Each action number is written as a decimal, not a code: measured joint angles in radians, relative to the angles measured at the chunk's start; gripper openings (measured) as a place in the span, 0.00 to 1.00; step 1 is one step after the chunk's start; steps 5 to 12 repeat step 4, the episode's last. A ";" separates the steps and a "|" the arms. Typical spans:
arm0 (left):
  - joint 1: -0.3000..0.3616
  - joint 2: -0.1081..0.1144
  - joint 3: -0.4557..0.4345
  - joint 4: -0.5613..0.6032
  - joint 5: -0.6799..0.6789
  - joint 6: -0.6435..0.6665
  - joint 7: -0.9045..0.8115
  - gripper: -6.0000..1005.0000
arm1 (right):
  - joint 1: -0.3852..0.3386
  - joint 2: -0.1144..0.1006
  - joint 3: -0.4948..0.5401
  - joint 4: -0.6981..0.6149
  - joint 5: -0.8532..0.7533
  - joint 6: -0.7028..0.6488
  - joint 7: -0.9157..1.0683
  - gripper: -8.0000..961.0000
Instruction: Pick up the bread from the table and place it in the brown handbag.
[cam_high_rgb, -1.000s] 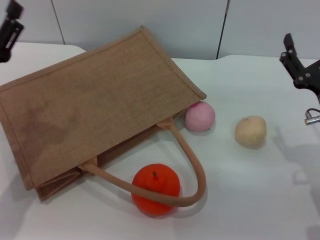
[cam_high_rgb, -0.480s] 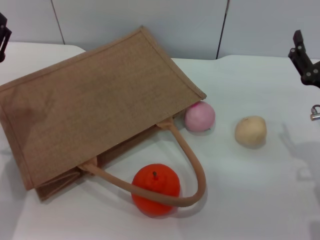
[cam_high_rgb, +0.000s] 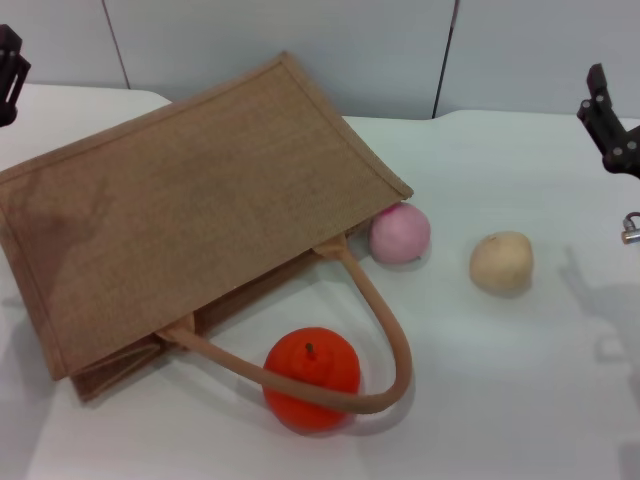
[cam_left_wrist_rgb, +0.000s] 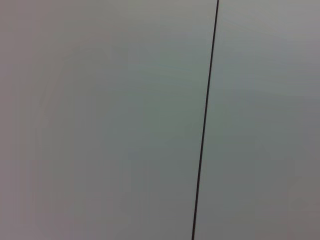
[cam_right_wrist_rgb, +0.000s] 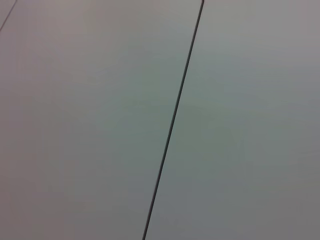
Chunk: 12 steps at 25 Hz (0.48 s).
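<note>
Left claw (cam_high_rgb: 8, 62): sat high over the far left corner of the worktop (cam_high_rgb: 520, 400), only a dark sliver of it in the head view. It had drawn back toward that corner over the last second and then barely shifted. Whether it was open or closed could not be told.
Left wrist view: showed only a plain grey wall (cam_left_wrist_rgb: 100, 120) with one dark seam, nothing of the worktop.
Brown handbag (cam_high_rgb: 190, 200): lay flat across the left half of the worktop, its mouth toward the near edge. It had not moved.
Bread: no ridged loaf showed on the worktop or in either claw. It was probably inside or under the handbag, but that could not be confirmed.
Handle (cam_high_rgb: 395, 330): looped out from the bag's mouth toward the near edge, its far end lying across the front of the orange fruit.
Orange fruit (cam_high_rgb: 312, 372): stood inside the handle loop near the near edge, unchanged.
Pink fruit (cam_high_rgb: 400, 233): rested mid-worktop, just beside the bag's right corner, unchanged.
Beige lump (cam_high_rgb: 501, 262): sat alone right of the middle, well apart from the bag, unchanged.
Right claw (cam_high_rgb: 608, 125): hung above the right edge, having slid outward and then held. Its state could not be told either.
Meaning for the task: both arms had pulled clear and nothing on the worktop had shifted, so this looked like a retreat after placing, or an idle pause.
</note>
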 joint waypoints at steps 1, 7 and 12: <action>0.000 0.000 0.000 0.000 0.001 0.000 0.000 0.83 | 0.000 0.000 0.000 0.000 0.000 0.000 0.000 0.94; -0.002 0.001 0.001 0.000 0.001 -0.001 0.000 0.83 | 0.000 0.000 -0.001 0.000 0.000 0.000 0.000 0.94; -0.002 0.001 0.001 0.000 0.001 -0.001 0.000 0.83 | 0.000 0.000 -0.001 0.000 0.000 0.000 0.000 0.94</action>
